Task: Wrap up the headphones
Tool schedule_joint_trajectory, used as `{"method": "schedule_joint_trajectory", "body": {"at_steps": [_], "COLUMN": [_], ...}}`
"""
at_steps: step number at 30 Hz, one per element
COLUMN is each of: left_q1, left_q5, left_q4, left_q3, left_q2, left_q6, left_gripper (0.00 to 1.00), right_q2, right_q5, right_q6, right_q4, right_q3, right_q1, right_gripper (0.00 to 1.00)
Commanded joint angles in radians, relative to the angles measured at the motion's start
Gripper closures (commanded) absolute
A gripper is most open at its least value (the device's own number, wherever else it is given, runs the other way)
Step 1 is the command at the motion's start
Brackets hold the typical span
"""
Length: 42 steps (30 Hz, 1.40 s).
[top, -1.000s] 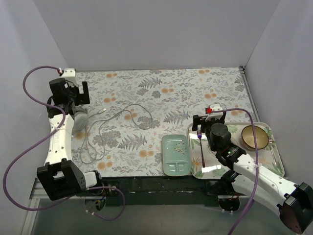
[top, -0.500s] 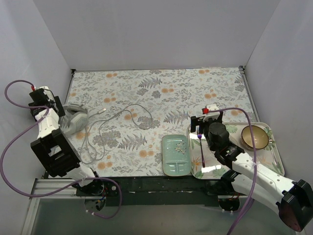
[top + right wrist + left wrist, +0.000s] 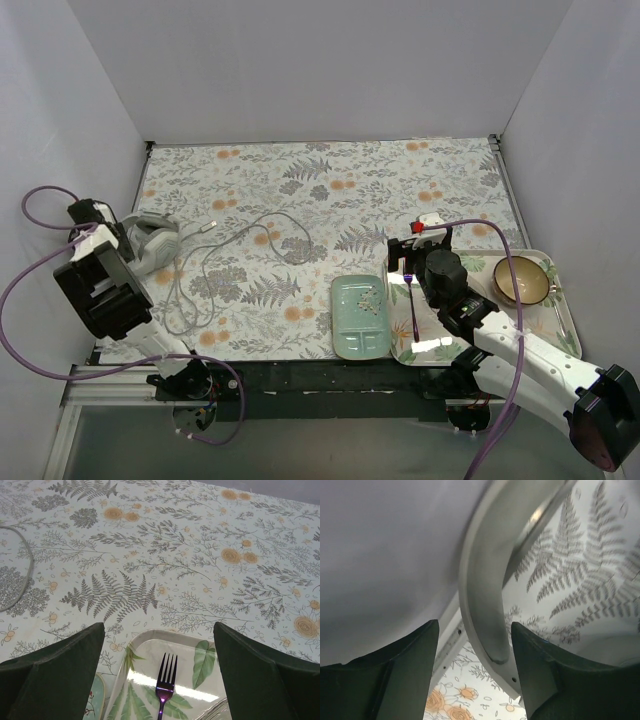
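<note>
The white-and-grey headphones [image 3: 152, 240] lie at the table's left edge. Their thin grey cord [image 3: 235, 240] loops over the floral cloth toward the middle, with the plug [image 3: 208, 228] near the loops. My left gripper [image 3: 112, 232] is low against the left wall beside the headphones. In the left wrist view it [image 3: 474, 630] is open, and the curved headband [image 3: 480, 580] runs between the two fingers with a gap on each side. My right gripper [image 3: 418, 262] is open and empty above the tray's left end. A stretch of cord [image 3: 27, 575] shows in the right wrist view.
A leaf-print tray [image 3: 560, 330] at the front right holds a purple fork [image 3: 413, 295] and a tan bowl [image 3: 522, 280]. A pale green plate [image 3: 360, 315] lies left of the tray. Grey walls close in the left, back and right sides. A purple robot cable [image 3: 40, 195] loops at the left wall.
My left arm has swung from the back left corner down and toward the near side, bringing its open gripper around the headband. The right arm has barely moved.
</note>
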Motion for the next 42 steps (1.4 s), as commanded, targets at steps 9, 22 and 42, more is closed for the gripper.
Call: {"method": "schedule_joint_trajectory", "body": {"at_steps": [9, 22, 42], "left_q1": [0.032, -0.066, -0.618], "left_q5": [0.185, 0.523, 0.221], "left_q4": [-0.099, -0.108, -0.036], "left_q3": [-0.012, -0.009, 0.23], "left_q2": [0.066, -0.183, -0.444], "left_q6": [-0.024, -0.068, -0.222], "left_gripper": [0.71, 1.0, 1.0], "right_q2": [-0.007, 0.02, 0.483], "right_q5": [-0.021, -0.11, -0.31], "right_q6": [-0.011, -0.019, 0.033], "right_q4": [0.04, 0.0, 0.147], "right_q3": [0.034, 0.087, 0.712], "right_q1": [-0.002, -0.002, 0.228], "right_gripper": [0.03, 0.05, 0.01]}}
